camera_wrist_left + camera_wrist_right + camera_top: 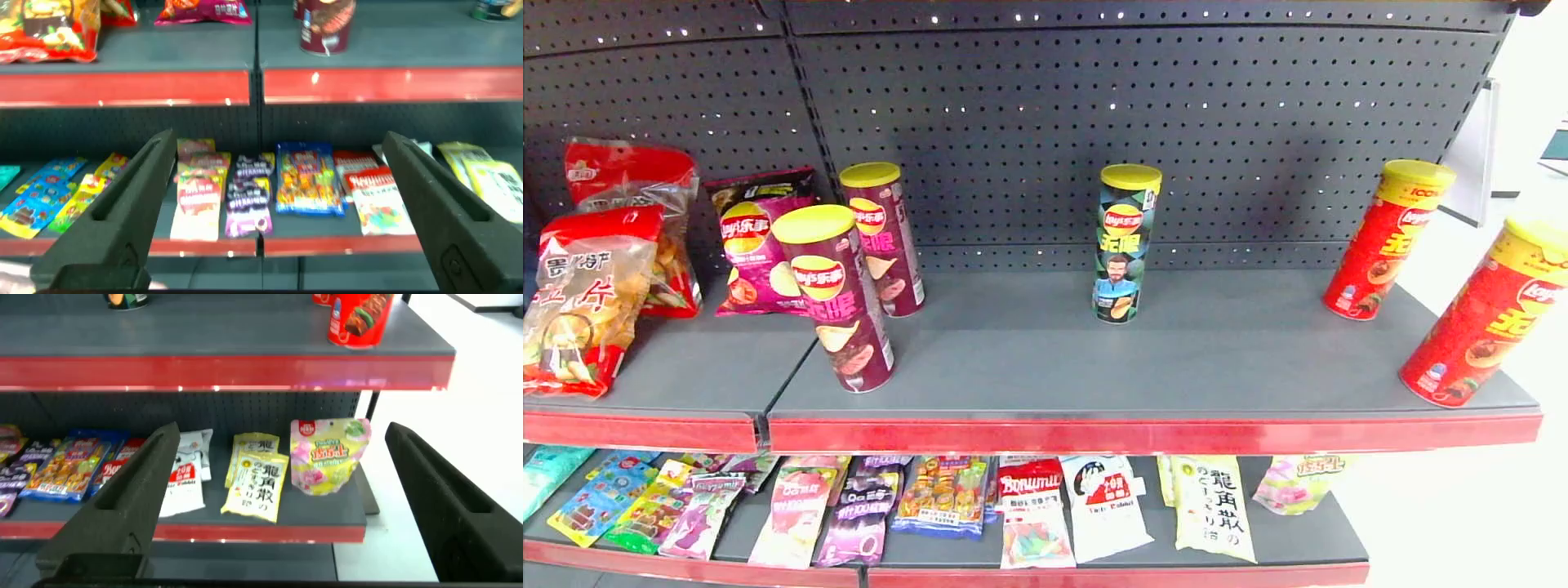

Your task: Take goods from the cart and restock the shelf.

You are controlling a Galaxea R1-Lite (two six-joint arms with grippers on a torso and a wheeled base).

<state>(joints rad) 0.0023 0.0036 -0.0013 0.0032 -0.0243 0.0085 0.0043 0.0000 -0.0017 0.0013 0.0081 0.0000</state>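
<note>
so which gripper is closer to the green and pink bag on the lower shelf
Right. The right gripper faces that bag at the right end of the shelf; the left gripper faces the purple packets farther left along it.

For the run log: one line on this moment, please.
left gripper: open, empty | right gripper: open, empty | upper shelf: five chip cans standing

Left gripper (278,140) was held level, fingers (122,212) spread wide, empty. Right gripper (282,431) sat likewise, level, fingers (441,498) wide apart, empty. Both pointed toward the far side.
</note>
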